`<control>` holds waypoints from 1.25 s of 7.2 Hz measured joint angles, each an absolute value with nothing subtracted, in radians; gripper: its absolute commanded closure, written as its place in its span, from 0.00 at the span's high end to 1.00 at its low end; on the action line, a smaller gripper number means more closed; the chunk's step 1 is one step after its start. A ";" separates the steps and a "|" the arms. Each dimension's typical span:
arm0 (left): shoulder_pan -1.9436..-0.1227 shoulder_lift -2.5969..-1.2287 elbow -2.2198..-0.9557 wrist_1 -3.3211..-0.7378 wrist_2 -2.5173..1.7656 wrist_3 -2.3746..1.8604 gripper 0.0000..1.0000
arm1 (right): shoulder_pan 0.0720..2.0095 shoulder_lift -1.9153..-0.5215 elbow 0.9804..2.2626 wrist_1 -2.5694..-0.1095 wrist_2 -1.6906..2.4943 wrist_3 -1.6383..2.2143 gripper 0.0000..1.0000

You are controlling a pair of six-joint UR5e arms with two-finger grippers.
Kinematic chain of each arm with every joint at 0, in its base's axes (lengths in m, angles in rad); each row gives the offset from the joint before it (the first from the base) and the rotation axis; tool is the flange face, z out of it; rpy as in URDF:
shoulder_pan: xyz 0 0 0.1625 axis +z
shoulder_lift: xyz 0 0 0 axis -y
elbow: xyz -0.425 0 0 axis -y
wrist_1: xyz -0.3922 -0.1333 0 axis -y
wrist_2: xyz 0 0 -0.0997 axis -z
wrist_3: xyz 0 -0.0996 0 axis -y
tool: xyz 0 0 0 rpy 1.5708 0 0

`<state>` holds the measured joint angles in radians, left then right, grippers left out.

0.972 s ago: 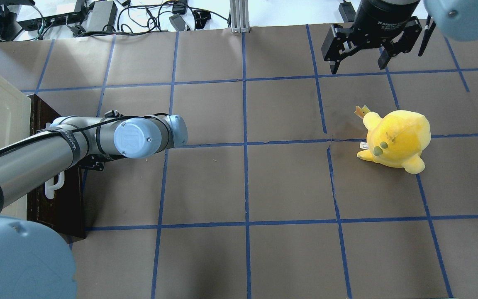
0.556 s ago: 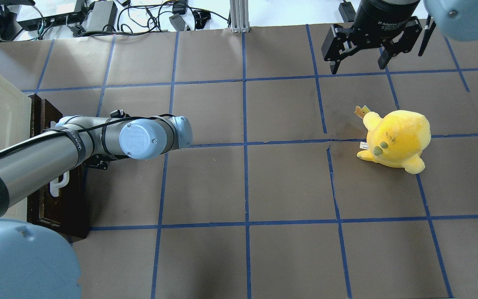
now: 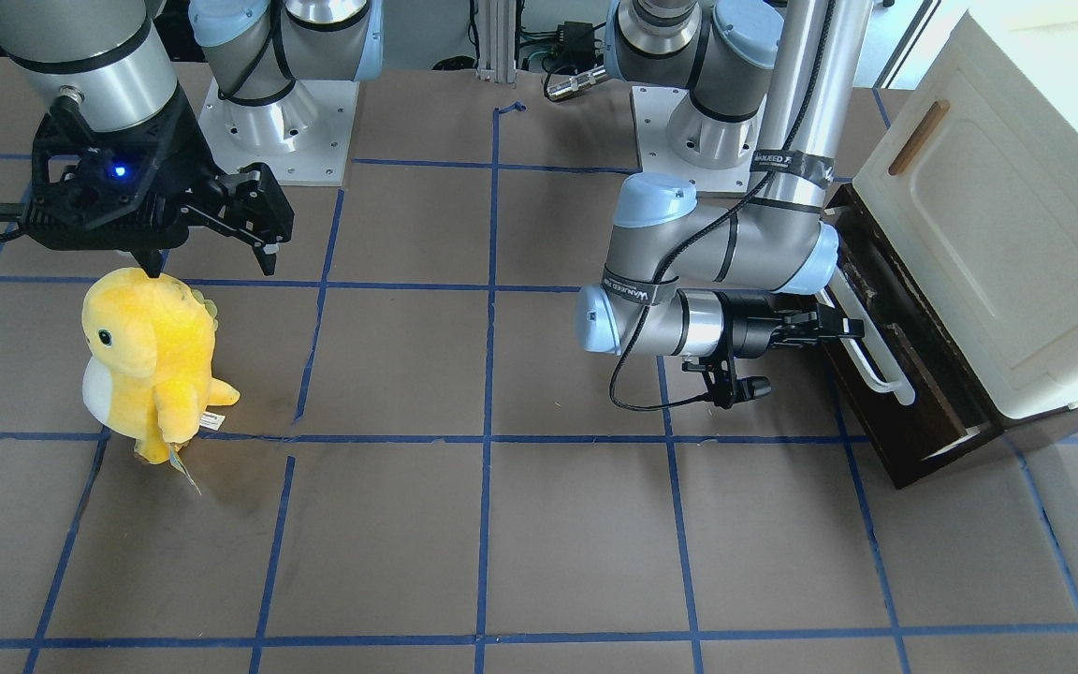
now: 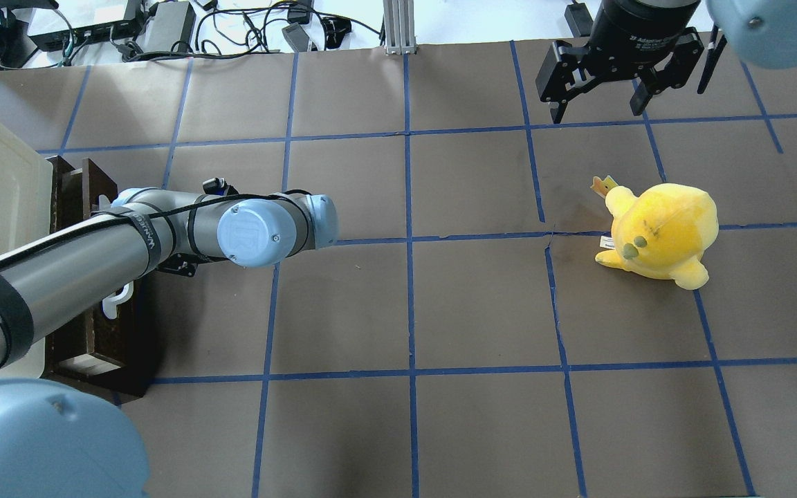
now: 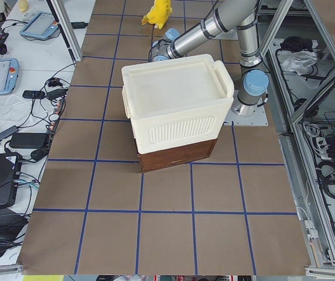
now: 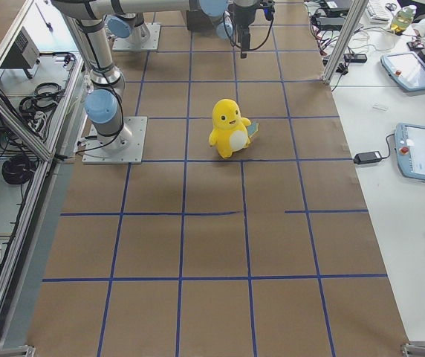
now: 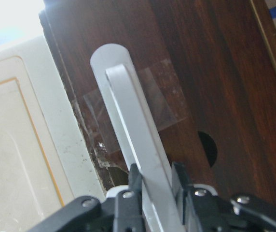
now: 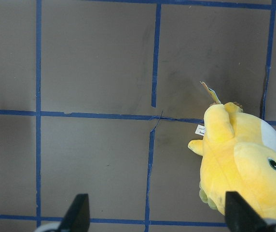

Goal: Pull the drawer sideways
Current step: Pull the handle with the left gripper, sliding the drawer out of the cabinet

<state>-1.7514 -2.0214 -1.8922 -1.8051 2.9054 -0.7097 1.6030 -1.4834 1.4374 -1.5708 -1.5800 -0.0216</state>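
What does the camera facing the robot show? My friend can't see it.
The left gripper clamps the white handle of a dark brown drawer, partly out of a cream cabinet on the view's right. On the view's left, the open right gripper hangs near a yellow plush toy.

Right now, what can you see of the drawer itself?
The drawer has a dark brown, wood-look front, scuffed along the edge by the cream cabinet. It carries a long white bar handle, with a patch of clear tape behind it and a round hole beside it. It sits under the cabinet, partly pulled out, with a sliver of pale interior showing. The left tool is shut on the handle.
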 measured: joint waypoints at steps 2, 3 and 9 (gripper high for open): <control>-1.785 -2.022 -1.882 -1.805 2.902 -0.707 0.16 | 1.603 -1.483 1.437 -1.571 -1.580 -0.022 1.00; -1.797 -2.022 -1.876 -1.806 2.896 -0.706 0.16 | 1.603 -1.483 1.437 -1.571 -1.580 -0.021 1.00; -1.870 -2.022 -1.869 -1.802 2.895 -0.693 0.17 | 1.603 -1.483 1.437 -1.571 -1.580 -0.021 1.00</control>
